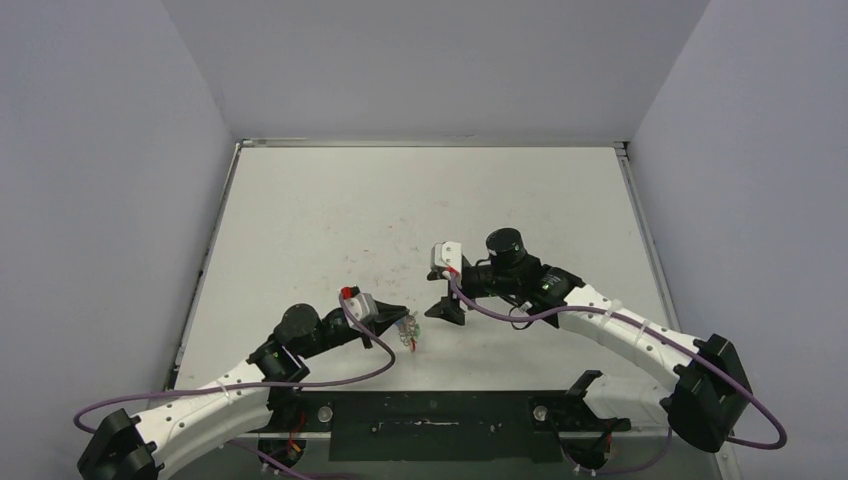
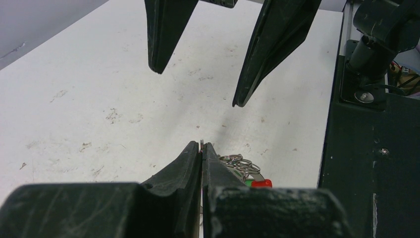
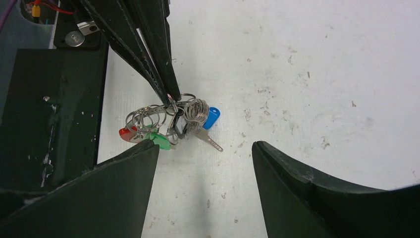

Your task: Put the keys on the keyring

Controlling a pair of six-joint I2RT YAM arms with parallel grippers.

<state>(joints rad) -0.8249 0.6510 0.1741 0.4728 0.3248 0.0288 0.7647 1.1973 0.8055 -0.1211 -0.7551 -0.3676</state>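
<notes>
The keyring (image 3: 148, 117), a silvery coil with a red section (image 3: 126, 134), hangs bunched above the white table near the black base plate. My left gripper (image 3: 171, 97) is shut on a strand of that coil at its top. In the left wrist view the left gripper (image 2: 202, 145) pinches a thin wire, with coils (image 2: 240, 162) just to the right. A blue-headed key (image 3: 212, 118) and a green-headed key (image 3: 159, 140) hang in the bunch. My right gripper (image 3: 205, 145) stands open just short of the bunch, with nothing between its fingers (image 2: 270, 54). From above the bunch (image 1: 408, 334) shows between both grippers.
The black base plate (image 1: 440, 425) runs along the near table edge, close beside the bunch (image 3: 49, 124). Grey walls enclose the table on three sides. The table top (image 1: 420, 200) is scuffed and marked.
</notes>
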